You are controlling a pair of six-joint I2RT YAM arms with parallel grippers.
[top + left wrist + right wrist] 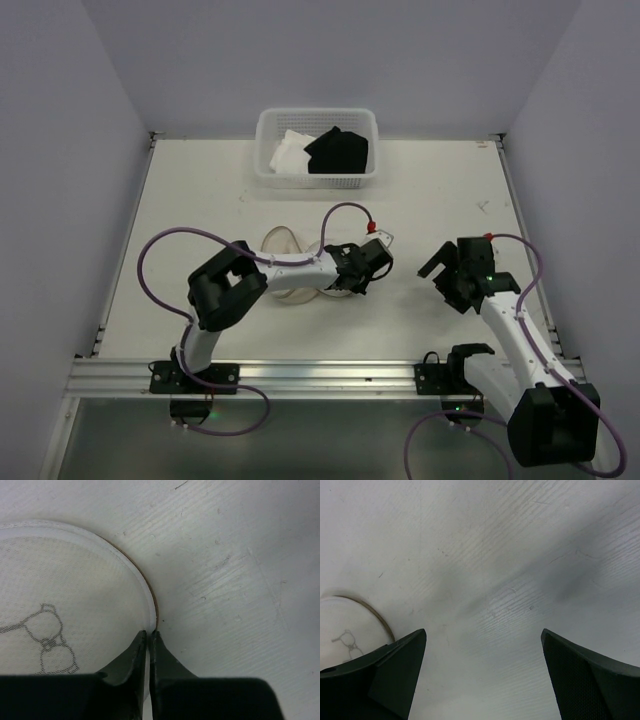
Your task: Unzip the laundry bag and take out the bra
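The laundry bag lies flat on the table mid-left, partly under my left forearm. In the left wrist view its whitish mesh face shows the small black bra icon. A thin tan line runs along its white rim. My left gripper is shut on that rim at the bag's right edge, and it also shows in the top view. My right gripper is open and empty over bare table, right of the bag. The bag's edge shows at the lower left of the right wrist view. The bra itself is hidden.
A white perforated plastic basket stands at the back centre, holding a white cloth and a black cloth. Grey walls close in the table on the left, back and right. A metal rail runs along the near edge.
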